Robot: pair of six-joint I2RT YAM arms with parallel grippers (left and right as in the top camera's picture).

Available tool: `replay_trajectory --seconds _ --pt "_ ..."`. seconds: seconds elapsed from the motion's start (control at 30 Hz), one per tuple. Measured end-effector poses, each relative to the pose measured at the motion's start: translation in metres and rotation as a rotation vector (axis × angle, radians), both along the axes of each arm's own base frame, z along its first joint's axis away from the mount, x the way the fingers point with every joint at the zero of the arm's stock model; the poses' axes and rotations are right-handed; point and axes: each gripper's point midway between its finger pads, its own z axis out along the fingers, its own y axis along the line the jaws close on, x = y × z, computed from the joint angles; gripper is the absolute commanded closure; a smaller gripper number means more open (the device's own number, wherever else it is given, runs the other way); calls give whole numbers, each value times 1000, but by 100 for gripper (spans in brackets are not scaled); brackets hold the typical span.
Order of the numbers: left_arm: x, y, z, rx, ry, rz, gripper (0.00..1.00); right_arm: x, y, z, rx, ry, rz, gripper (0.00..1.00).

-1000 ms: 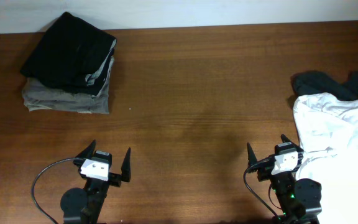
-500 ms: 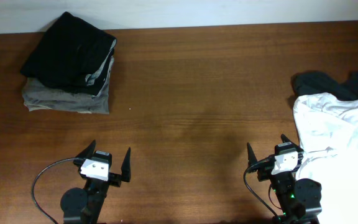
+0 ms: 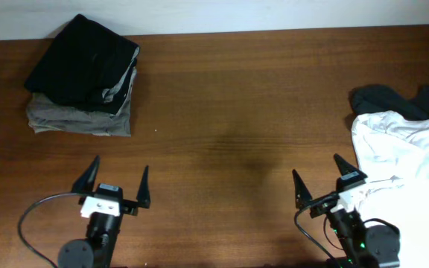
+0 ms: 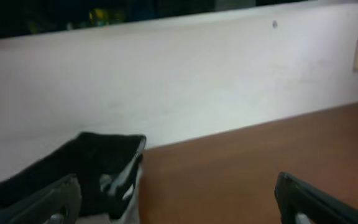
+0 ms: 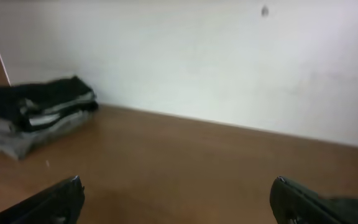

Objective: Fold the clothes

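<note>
A crumpled white garment [image 3: 412, 160] lies at the table's right edge, over a dark garment [image 3: 393, 100] behind it. A folded stack, black clothes on grey [image 3: 84, 78], sits at the back left; it also shows in the left wrist view [image 4: 98, 168] and the right wrist view [image 5: 33, 115]. My left gripper [image 3: 118, 181] is open and empty near the front left. My right gripper [image 3: 320, 177] is open and empty near the front right, just left of the white garment.
The brown wooden table [image 3: 229, 112] stretches between the stack and the loose clothes. A white wall [image 5: 229, 62] runs along the table's far edge.
Both arms have lifted and moved slightly: the left gripper has turned a little in place, the right gripper has tilted. The clothes have not moved.
</note>
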Motion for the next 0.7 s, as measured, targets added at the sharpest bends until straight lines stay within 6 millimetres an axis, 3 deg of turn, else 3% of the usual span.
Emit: replay_trajectory --seconds 0.07,0.2,0.27,0.33,0.4,0.47,0.57,0.67,0.7 --pt "2 4 8 -1 43 23 1 1 1 11 23 23 7 1" --pt "25 9 16 1 282 50 1 20 3 3 40 275 2 1" --pt "43 10 21 3 383 54 1 30 4 6 35 395 -2 1" --pt "68 11 19 6 552 57 1 53 5 20 26 561 -6 1" --pt "81 11 10 7 661 55 1 65 10 17 26 677 12 2" --pt "106 3 14 -3 699 10 1 84 18 14 33 773 47 1" --pt "118 -13 -8 -30 789 -88 1 95 21 -23 55 995 40 1" --pt "117 -18 -52 -44 955 -118 1 106 9 -46 100 1117 -34 1" --pt "116 -19 -65 -50 1001 -127 1 118 -4 -55 139 1154 -79 1"
